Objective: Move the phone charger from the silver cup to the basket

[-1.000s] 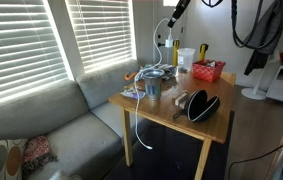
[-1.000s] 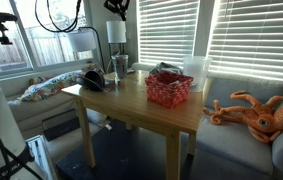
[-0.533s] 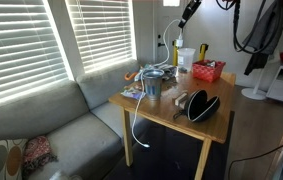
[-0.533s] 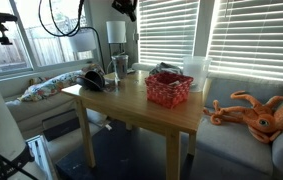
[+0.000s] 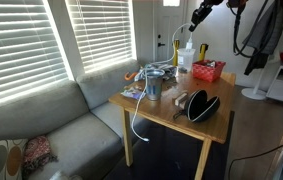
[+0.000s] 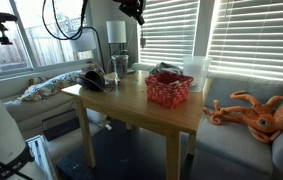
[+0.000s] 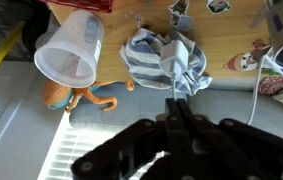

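**Exterior view, table seen from its end.** The gripper (image 5: 195,16) hangs high over the far part of the table (image 5: 161,108). Its jaws cannot be read here. The phone charger (image 5: 132,120) runs down from it towards the silver cup (image 5: 153,87), and a long loop trails over the near table edge. The cable's long axis is close to vertical. The basket (image 5: 207,71) lies past the gripper, further from the silver cup. A translucent cup (image 5: 185,58) stands between the two.

**Exterior view, table seen from its side.** The gripper (image 6: 134,10) is well above the silver cup (image 6: 119,66). The basket (image 6: 168,90) sits mid-table with open room over it. The cable is too thin to trace.

**Wrist view.** The gripper (image 7: 176,105) is pinched closed on the phone charger (image 7: 171,75), which drops straight away from the fingertips. The translucent cup (image 7: 71,55) and a striped cloth (image 7: 166,50) lie beneath. A sliver of the basket (image 7: 81,4) shows at the frame edge.

**Judgement.** The trailing slack may snag on the silver cup.
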Controlling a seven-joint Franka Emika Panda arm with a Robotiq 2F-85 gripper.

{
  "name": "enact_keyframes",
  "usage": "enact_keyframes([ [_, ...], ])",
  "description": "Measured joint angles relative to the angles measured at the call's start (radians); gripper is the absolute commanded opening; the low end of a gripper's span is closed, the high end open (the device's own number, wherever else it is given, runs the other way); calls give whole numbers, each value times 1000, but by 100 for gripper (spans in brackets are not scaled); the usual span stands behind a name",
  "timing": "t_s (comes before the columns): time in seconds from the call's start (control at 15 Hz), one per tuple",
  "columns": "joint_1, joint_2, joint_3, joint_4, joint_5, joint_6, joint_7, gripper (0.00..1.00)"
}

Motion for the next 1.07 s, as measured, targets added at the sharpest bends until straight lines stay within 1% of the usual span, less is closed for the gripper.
enact_keyframes([
  [0.47, -121, -37, 16, -59, -119, 15, 205, 1],
  [0.87, -154, -38, 29, -79, -157, 15, 292, 1],
  [0.93, -155, -38, 29, -83, -157, 14, 301, 4],
  [1.07, -155, -38, 29, -89, -157, 14, 303, 4],
])
